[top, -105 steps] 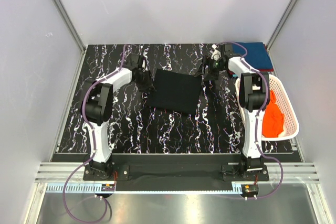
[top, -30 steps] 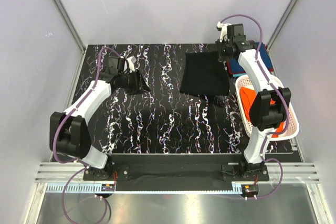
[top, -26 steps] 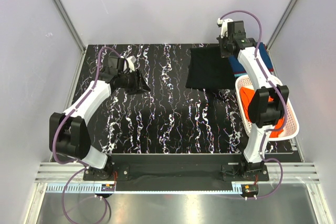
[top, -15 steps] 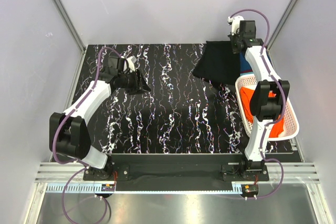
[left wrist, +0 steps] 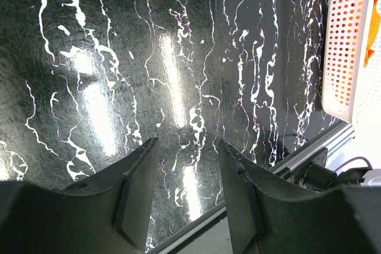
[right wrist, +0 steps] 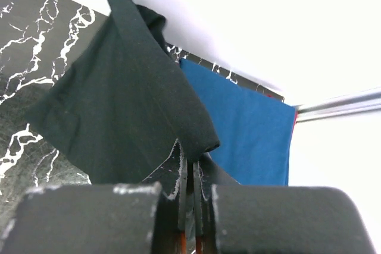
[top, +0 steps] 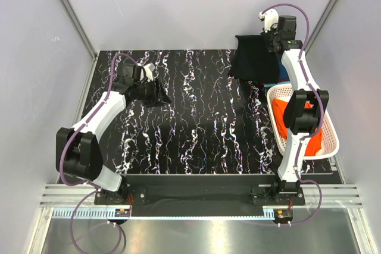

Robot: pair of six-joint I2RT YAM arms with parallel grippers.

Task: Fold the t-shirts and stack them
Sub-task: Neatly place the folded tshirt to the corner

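marbled table (top: 196, 141) | black t-shirt (right wrist: 119, 105) dangling, clenched in right tool (right wrist: 189, 168) | left tool (left wrist: 186, 147) released, empty

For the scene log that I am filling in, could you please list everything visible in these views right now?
black t-shirt: one, black, hanging from the right gripper above the table's far right corner.
teal-blue t-shirt: one, teal-blue, lying flat in that corner, partly behind the black one.
dark red t-shirt: one, dark red, only a sliver showing at the teal-blue one's edge.
orange t-shirt: one, bright orange, bunched inside the basket.
basket: one, white lattice, at the table's right edge.
table: one, black with white veining.
left gripper: one, open and empty, over the table's left side.
right gripper: one, shut on the black t-shirt.
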